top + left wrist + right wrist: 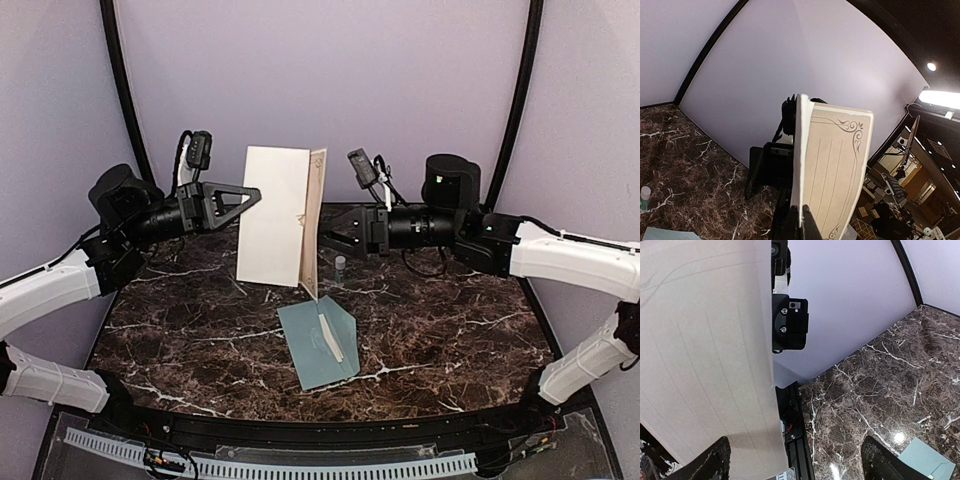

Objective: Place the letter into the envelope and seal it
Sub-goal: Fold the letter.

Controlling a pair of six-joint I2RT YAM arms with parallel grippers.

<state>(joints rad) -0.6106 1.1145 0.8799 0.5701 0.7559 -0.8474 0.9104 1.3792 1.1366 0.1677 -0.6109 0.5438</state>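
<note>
While the left gripper (255, 194) pinched the letter (275, 215) upright, the right gripper (322, 238) stood wide at its edge, likely to fold it. The envelope (318, 345) lay open below.

1. The letter (272, 215) is held upright over the dark marbled bench (450, 330), folded along a vertical crease; its plain back panel faces the camera; a narrower panel angles off at the right.
2. The left gripper (257, 194) meets the letter's left edge near the top; its jaws are pinched together on the paper.
3. The right gripper (324, 240) sits at the letter's right edge; its jaws are spread apart.
4. The envelope (312, 350) lies flat on the bench, nearer the camera than the letter; its flap is open toward the right.
5. A small glue stick (340, 265) stands just beside the letter's lower right corner.
</note>
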